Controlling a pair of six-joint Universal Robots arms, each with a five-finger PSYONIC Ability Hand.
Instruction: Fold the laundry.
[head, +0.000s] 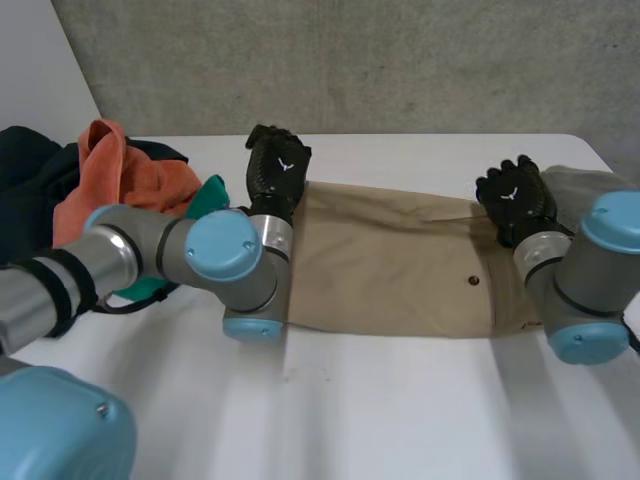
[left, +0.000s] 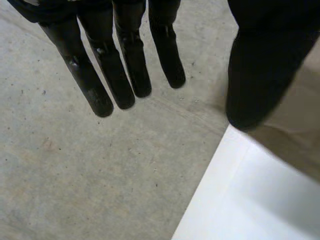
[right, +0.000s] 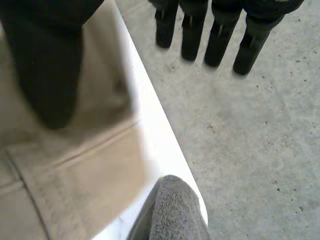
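Khaki trousers (head: 400, 265) lie flat on the bench (head: 400, 400). Left hand (head: 275, 170) and right hand (head: 515, 200) are at the trousers' far corners, fingers released. Pinch both corners evenly, then fold toward the near edge.

I count five pieces of laundry on one white table (head: 400, 400): one flat tan fabric garment (head: 400, 265), one crumpled orange cloth (head: 110, 180), one dark navy bundle (head: 25, 180), one teal cloth (head: 210, 195) and one grey fuzzy towel (head: 575, 180). I see two black robot hands, the left hand (head: 275, 165) and the right hand (head: 515, 195)
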